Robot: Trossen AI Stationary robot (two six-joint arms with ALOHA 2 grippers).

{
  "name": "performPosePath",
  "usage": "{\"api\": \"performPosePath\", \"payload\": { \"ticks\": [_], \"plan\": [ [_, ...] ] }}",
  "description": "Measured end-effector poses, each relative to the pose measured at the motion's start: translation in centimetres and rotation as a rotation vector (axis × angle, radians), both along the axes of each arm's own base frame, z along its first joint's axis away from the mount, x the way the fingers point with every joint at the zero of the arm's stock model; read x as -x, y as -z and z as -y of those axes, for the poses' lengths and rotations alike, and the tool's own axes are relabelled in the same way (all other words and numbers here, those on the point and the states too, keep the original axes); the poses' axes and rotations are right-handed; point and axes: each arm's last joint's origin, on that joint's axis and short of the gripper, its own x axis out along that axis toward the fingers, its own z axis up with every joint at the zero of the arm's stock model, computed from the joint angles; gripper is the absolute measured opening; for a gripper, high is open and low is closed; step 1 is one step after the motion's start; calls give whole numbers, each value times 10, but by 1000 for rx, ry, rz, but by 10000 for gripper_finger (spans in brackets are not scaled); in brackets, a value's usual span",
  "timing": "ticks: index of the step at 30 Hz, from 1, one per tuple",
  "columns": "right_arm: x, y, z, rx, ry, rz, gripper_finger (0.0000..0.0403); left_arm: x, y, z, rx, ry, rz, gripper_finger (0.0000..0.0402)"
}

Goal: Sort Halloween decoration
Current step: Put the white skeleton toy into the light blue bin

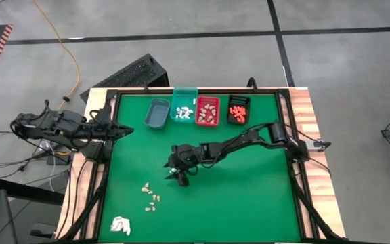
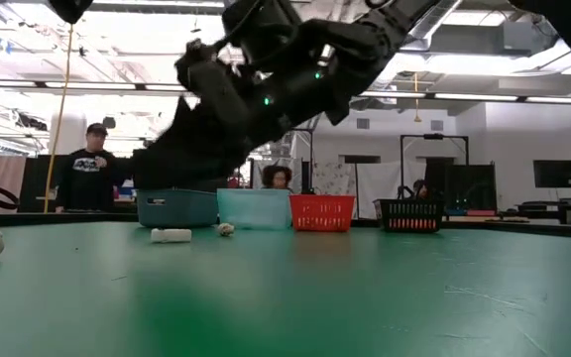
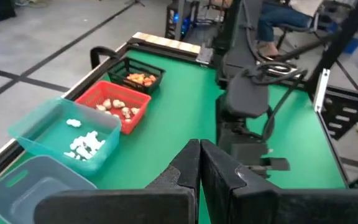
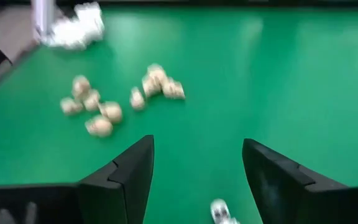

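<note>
A loose cluster of pale beige Halloween decoration pieces (image 1: 151, 196) (image 4: 117, 99) lies on the green mat toward the near left. My right gripper (image 1: 175, 175) (image 4: 197, 168) hovers over the mat's middle, slanting down toward them, open with nothing between its fingers. One small white piece (image 4: 222, 213) lies on the mat under the gap. More pieces sit sorted in the bins at the far edge: white in the teal bin (image 1: 183, 108), beige in the red bin (image 1: 207, 112), orange in the black bin (image 1: 237, 110). My left gripper (image 1: 124, 130) (image 3: 201, 162) is shut and waits at the left edge.
The grey bin (image 1: 157, 113) stands at the left end of the bin row. A white papery wad (image 1: 120, 225) (image 4: 73, 28) lies at the mat's near left corner. A raised black frame (image 1: 286, 135) borders the mat. People stand in the room beyond the far edge.
</note>
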Motion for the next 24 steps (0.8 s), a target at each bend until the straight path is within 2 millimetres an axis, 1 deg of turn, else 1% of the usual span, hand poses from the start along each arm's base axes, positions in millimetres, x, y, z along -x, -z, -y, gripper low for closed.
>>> {"api": "performPosePath", "payload": {
  "ticks": [2,9,16,20,22,24],
  "plan": [
    [-3,6,3,17,8,-30,240,0,1,1,4,19,-7,0],
    [6,22,11,110,19,-195,240,0,1,1,-5,34,-15,0],
    [6,22,14,167,-12,-188,239,0,1,1,-14,29,-19,0],
    [4,33,13,161,-16,-201,228,1,2,0,-20,18,-28,0],
    [3,44,10,157,-28,-222,219,1,3,0,-20,17,-30,0],
    [4,46,9,156,-22,-239,209,1,2,0,-11,14,-29,0]
  ]
}}
